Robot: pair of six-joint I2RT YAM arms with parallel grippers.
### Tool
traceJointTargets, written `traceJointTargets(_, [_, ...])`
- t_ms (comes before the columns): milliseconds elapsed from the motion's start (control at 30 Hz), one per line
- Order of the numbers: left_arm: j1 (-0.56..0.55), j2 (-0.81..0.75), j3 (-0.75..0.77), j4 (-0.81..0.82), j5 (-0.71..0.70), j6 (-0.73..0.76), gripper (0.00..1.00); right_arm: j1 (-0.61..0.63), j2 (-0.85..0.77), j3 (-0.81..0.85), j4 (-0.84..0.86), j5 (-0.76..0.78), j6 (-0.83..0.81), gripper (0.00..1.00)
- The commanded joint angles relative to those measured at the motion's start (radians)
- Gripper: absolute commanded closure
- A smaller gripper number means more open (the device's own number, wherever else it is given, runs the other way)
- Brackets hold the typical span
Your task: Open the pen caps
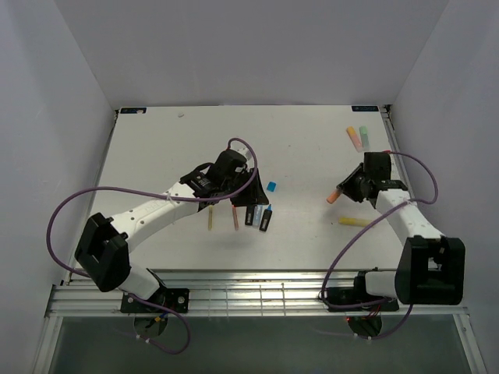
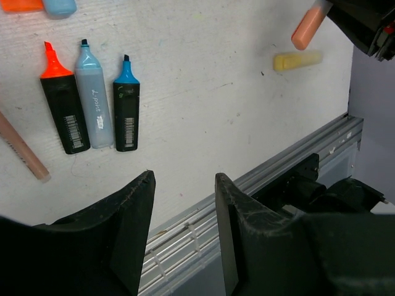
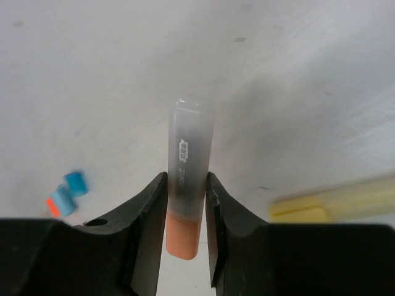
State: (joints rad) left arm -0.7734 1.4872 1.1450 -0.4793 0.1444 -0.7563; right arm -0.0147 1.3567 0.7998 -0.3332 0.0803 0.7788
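Seen from above, the right gripper (image 1: 345,192) sits just up the counter (image 1: 304,148) from the yellow pen (image 1: 355,222), with the peach pen (image 1: 334,199) sticking out of it to the left. The left gripper (image 1: 245,191) is well to the left of the yellow pen. A loose blue cap (image 1: 271,187) lies beside it and a row of uncapped highlighters (image 1: 258,216) lies under it. In the left wrist view its jaws stand moderately apart with nothing between them. An orange cap (image 2: 21,5) lies in the far corner, well left of the yellow pen. In the right wrist view the fingers (image 3: 148,209) press both sides of the peach pen, narrow and firm, about where the grey stretch meets the peach end. The yellow pen lies just to the right. I cannot tell for certain which end is the cap. To do this step well, the left gripper should probably travel over, close on the free end and pull straight along the pen's length. The right gripper should hold steady and avoid pinching the seam, which could lock the cap on.
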Motion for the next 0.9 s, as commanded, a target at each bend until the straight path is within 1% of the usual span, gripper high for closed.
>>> traceJointTargets(0, [0.006, -0.091, -0.013, 0.019, 0.085, 0.006, 0.46, 0.094, -0.179, -0.028, 0.125, -0.223, -0.11, 0.92])
traceJointTargets(67, [0.006, -0.125, -0.043, 0.079, 0.167, -0.004, 0.46, 0.169, -0.244, -0.05, 0.172, -0.289, -0.124, 0.92])
traceJointTargets(100, [0.008, -0.139, -0.086, 0.109, 0.194, -0.011, 0.46, 0.2, -0.305, -0.078, 0.236, -0.342, -0.125, 0.92])
traceJointTargets(133, [0.008, -0.152, -0.114, 0.148, 0.261, -0.015, 0.46, 0.266, -0.332, -0.095, 0.275, -0.364, -0.124, 0.92])
traceJointTargets(167, [0.008, -0.185, -0.143, 0.242, 0.294, -0.037, 0.46, 0.298, -0.384, -0.111, 0.304, -0.373, -0.11, 0.92])
traceJointTargets(200, [0.008, -0.2, -0.198, 0.289, 0.317, -0.05, 0.45, 0.329, -0.404, -0.134, 0.388, -0.395, -0.093, 0.92])
traceJointTargets(267, [0.008, -0.237, -0.244, 0.394, 0.354, -0.073, 0.44, 0.399, -0.45, -0.191, 0.443, -0.404, -0.029, 0.92])
traceJointTargets(333, [0.008, -0.252, -0.29, 0.456, 0.365, -0.097, 0.44, 0.459, -0.473, -0.224, 0.482, -0.38, 0.005, 0.92])
traceJointTargets(400, [0.008, -0.266, -0.313, 0.472, 0.369, -0.104, 0.43, 0.502, -0.487, -0.229, 0.49, -0.338, 0.036, 0.92])
traceJointTargets(433, [0.005, -0.269, -0.321, 0.508, 0.371, -0.107, 0.42, 0.536, -0.484, -0.223, 0.487, -0.33, 0.039, 0.92])
traceJointTargets(567, [-0.01, -0.272, -0.35, 0.565, 0.383, -0.133, 0.4, 0.613, -0.456, -0.209, 0.49, -0.269, 0.06, 0.92])
traceJointTargets(700, [-0.026, -0.268, -0.364, 0.576, 0.365, -0.14, 0.4, 0.671, -0.444, -0.205, 0.5, -0.188, 0.092, 0.92])
traceJointTargets(867, [-0.04, -0.254, -0.366, 0.573, 0.343, -0.146, 0.4, 0.726, -0.433, -0.206, 0.52, -0.131, 0.142, 0.92])
